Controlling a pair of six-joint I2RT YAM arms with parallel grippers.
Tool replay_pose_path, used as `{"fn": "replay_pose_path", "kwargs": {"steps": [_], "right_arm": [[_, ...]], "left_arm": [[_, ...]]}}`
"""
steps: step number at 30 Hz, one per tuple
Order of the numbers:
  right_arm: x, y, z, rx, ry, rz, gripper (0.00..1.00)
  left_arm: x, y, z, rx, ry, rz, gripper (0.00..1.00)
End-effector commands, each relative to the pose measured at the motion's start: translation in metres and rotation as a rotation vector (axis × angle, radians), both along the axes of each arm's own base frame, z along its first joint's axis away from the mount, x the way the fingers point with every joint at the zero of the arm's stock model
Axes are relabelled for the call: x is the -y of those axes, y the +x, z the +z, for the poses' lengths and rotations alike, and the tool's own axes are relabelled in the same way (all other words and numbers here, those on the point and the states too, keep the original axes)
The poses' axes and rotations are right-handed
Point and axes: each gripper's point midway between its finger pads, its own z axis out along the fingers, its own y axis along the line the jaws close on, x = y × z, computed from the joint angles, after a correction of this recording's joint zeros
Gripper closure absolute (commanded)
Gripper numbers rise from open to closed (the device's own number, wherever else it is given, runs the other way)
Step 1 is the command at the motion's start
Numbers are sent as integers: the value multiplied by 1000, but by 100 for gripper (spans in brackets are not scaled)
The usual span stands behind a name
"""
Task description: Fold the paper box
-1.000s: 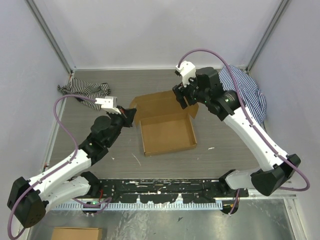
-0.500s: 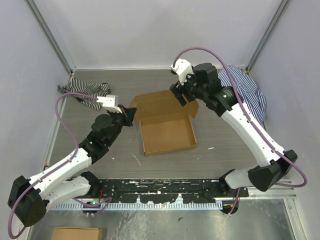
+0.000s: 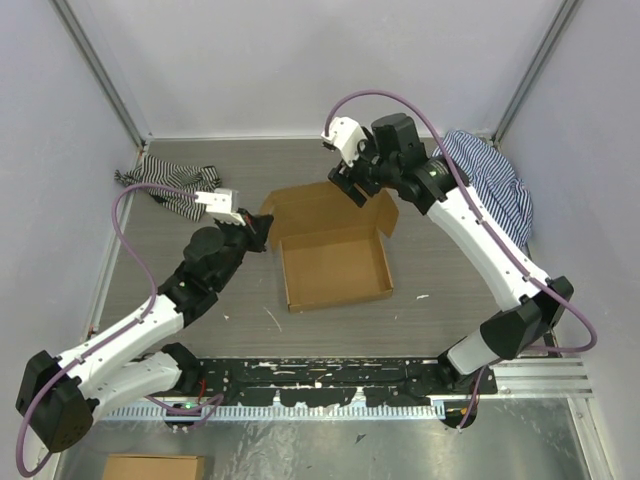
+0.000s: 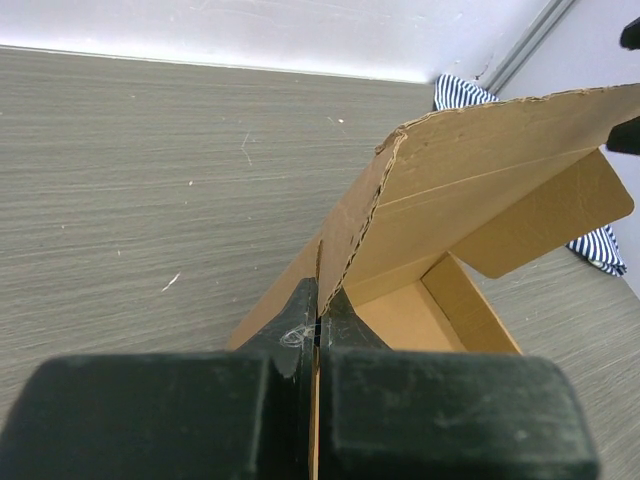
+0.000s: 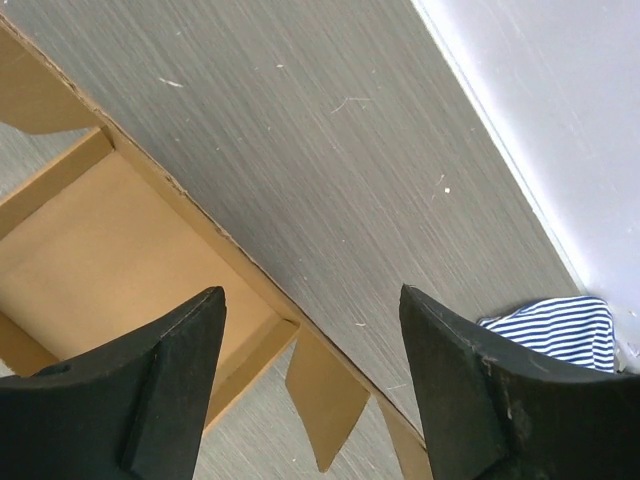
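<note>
Paper box point(image 3: 335, 265): brown cardboard, near the middle of the table point(image 3: 430, 320), between the two arms. Its shallow tray is open upward and the lid panel stands tilted up at the far side.
Left gripper point(image 4: 317, 310): the fingers are pressed together on the left edge of the cardboard, which runs thin between them.
Right gripper point(image 5: 310, 300): the fingers are spread wide with nothing between them, above the far edge of the lid panel.
Striped cloths: one at the far left point(image 3: 175, 180), one at the far right point(image 3: 495, 185), both apart from the box.
</note>
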Motion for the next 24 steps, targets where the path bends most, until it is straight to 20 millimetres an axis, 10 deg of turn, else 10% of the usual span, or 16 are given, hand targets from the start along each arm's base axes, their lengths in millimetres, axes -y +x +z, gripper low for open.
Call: {"fn": "replay_pose_path", "kwargs": {"steps": [1, 6, 12, 24], "right_arm": [[-9, -3, 8, 1, -8, 79, 25], [-12, -11, -5, -51, -27, 123, 42], [-12, -11, -6, -80, -7, 91, 98], [-9, -3, -11, -113, 63, -44, 99]], "left_arm": [[3, 0, -1, -13, 36, -13, 99], [4, 5, 3, -4, 46, -5, 98], [10, 10, 10, -15, 20, -6, 96], [13, -2, -3, -163, -110, 3, 89]]}}
